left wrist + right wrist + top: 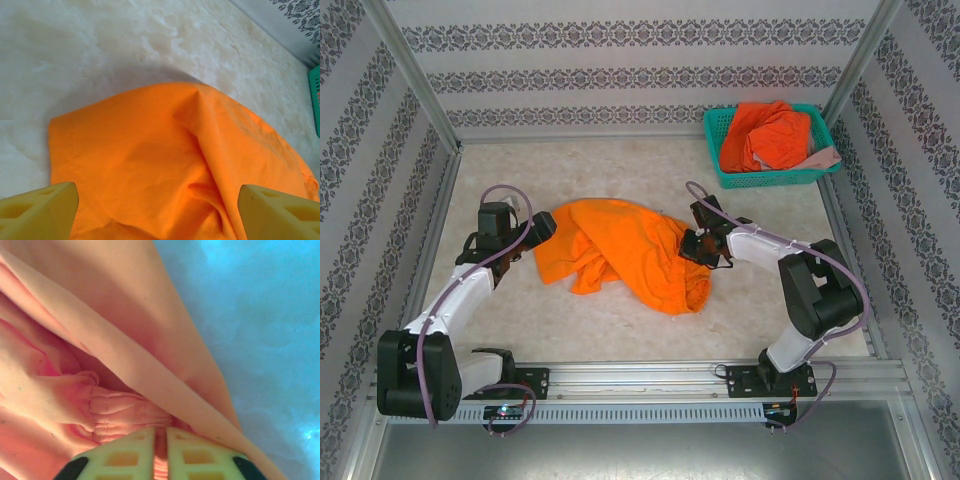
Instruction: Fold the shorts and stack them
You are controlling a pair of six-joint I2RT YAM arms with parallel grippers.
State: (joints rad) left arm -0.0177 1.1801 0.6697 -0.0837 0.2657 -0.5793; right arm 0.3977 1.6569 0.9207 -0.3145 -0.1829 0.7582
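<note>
Pale, marbled table top is being shown inside a booth of patterned walls and a metal frame, with a teal basket being kept at the far right corner as the landmark.

The yellow-orange shorts are being left crumpled on the open surface, well apart from the basket, nearer the arms and to its left. This is judged to be the working area, where a garment can be spread before folding. The red-orange shorts and the pink shorts are being kept heaped in the basket, the pink at its right end, apparently awaiting their turn.

On the side of the yellow-orange shorts facing the basket, the right gripper is being held low, its fingers being pressed together on the gathered waistband. A thin fold is being pinched between them in the right wrist view, a hold judged suitable for lifting or drawing the cloth flat.

On the side away from the basket, the left gripper is being held at the cloth's edge with its fingers spread wide, nothing being gripped. In the left wrist view the fabric is lying between and beyond them, probably so that a second corner can be taken. No fold is being shown as made yet.
</note>
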